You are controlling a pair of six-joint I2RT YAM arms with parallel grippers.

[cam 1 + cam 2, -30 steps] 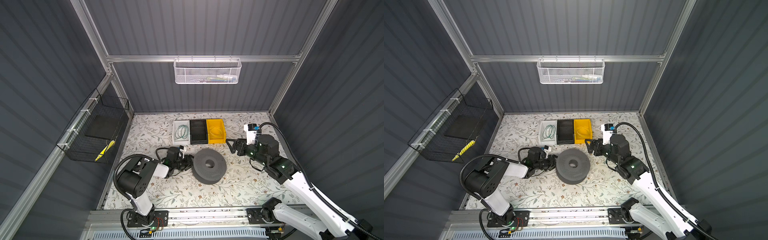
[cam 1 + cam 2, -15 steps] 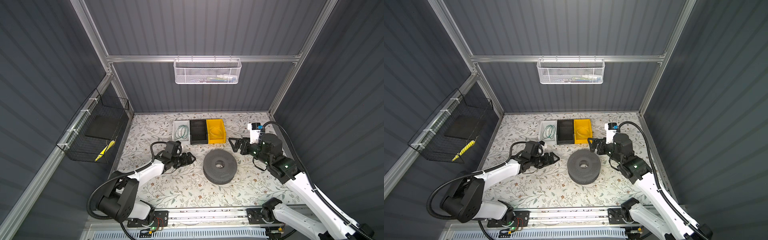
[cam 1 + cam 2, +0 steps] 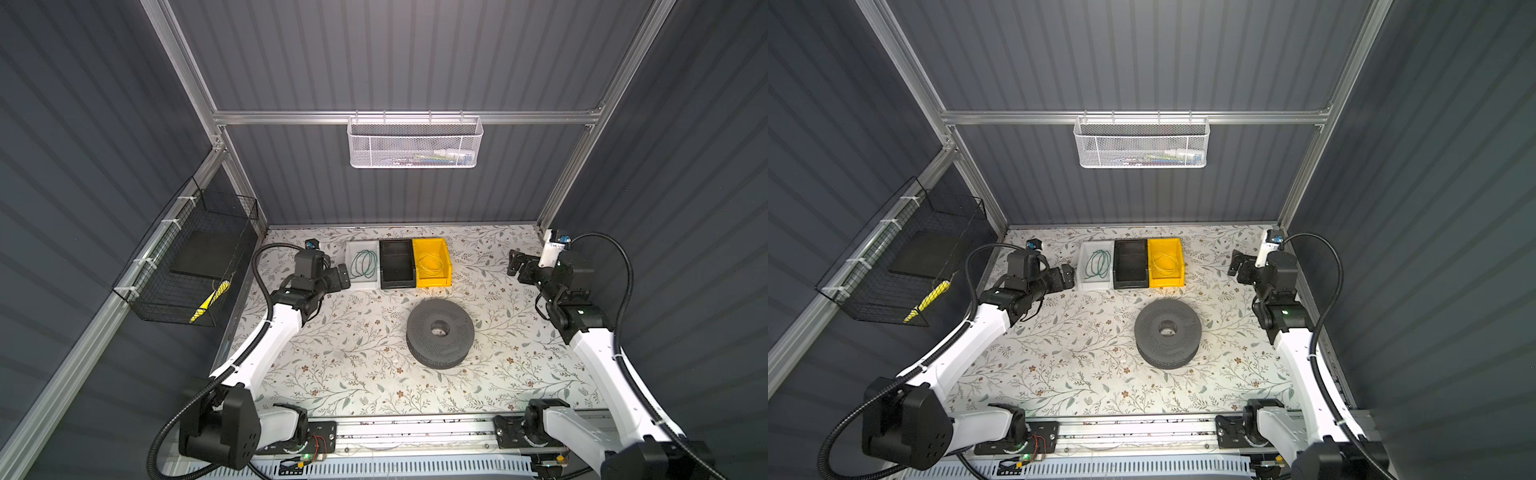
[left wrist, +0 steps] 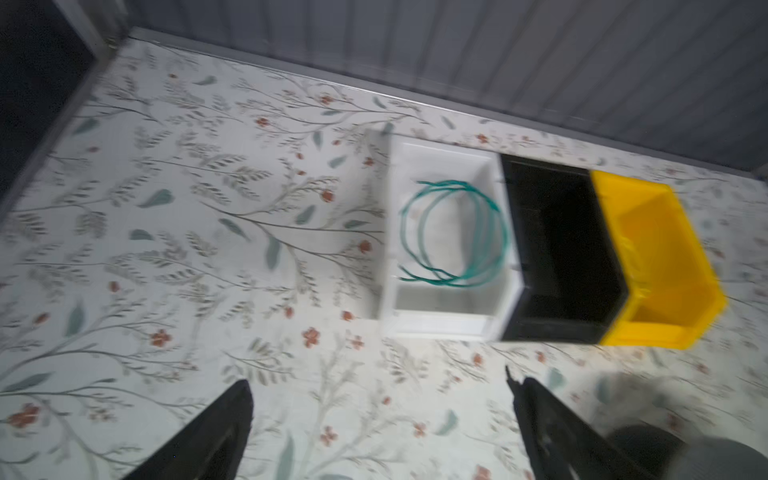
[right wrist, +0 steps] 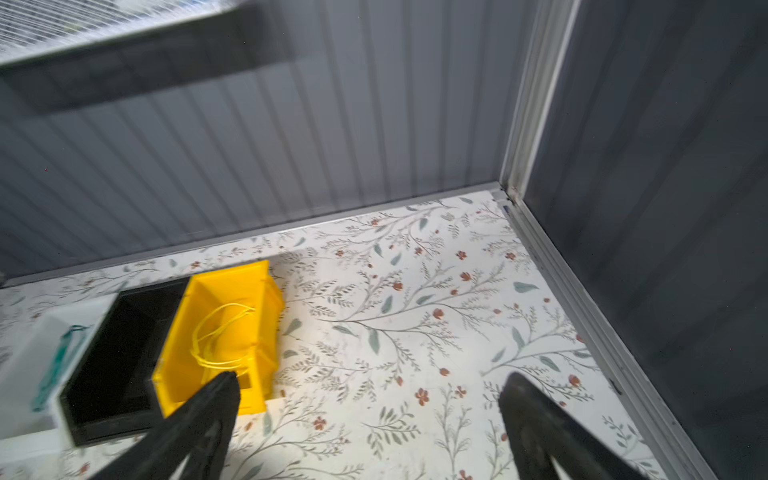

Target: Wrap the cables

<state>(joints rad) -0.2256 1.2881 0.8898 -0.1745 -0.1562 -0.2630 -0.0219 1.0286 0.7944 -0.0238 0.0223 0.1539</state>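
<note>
While seemingly finished, with thin teal wire (image 3: pixel 364 266) coiled in white plastic bin (image 3: pixel 363 285) and yellow wire (image 3: pixel 430 262) in yellow bin (image 3: pixel 433 281), upper centre: left gripper (image 3: pixel 343 275) and right gripper (image 3: pixel 513 262) gaping, empty.

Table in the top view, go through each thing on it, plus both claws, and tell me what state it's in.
left claw, open, empty
right claw, open, empty
white bin, holds the teal wire
teal wire, loosely coiled, untouched
black bin, looks empty
yellow bin, holds the yellow wire
yellow wire, loosely coiled, untouched
spool, lying flat, no wire seen on it
</note>
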